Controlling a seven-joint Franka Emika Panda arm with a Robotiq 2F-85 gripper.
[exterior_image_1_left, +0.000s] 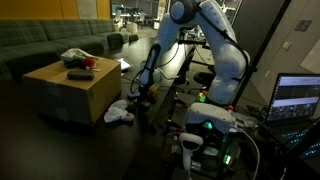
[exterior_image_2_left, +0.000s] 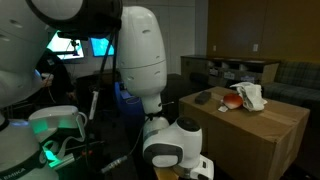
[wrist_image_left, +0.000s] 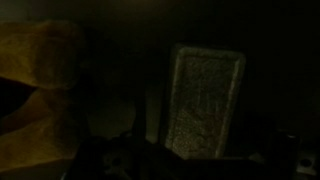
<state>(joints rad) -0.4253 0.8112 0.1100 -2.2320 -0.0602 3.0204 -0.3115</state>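
Note:
In an exterior view my white arm reaches down to the left, and its dark gripper (exterior_image_1_left: 141, 93) hangs low beside the cardboard box (exterior_image_1_left: 62, 97), just beside a white cloth (exterior_image_1_left: 120, 113). The jaws are open and hold nothing. The wrist view is nearly black. It shows a yellow-brown surface (wrist_image_left: 40, 80) at the left and a pale grey upright panel (wrist_image_left: 205, 100) in the middle, and the fingers cannot be made out. The gripper does not show clearly in the exterior view beside the robot's base.
The cardboard box (exterior_image_2_left: 262, 135) carries a white crumpled cloth (exterior_image_2_left: 248, 95), a red object (exterior_image_2_left: 231, 101) and a dark flat object (exterior_image_2_left: 203, 97). A green couch (exterior_image_1_left: 45, 45) stands behind. An open laptop (exterior_image_1_left: 298, 98) and cables sit by the robot's base (exterior_image_1_left: 205, 125).

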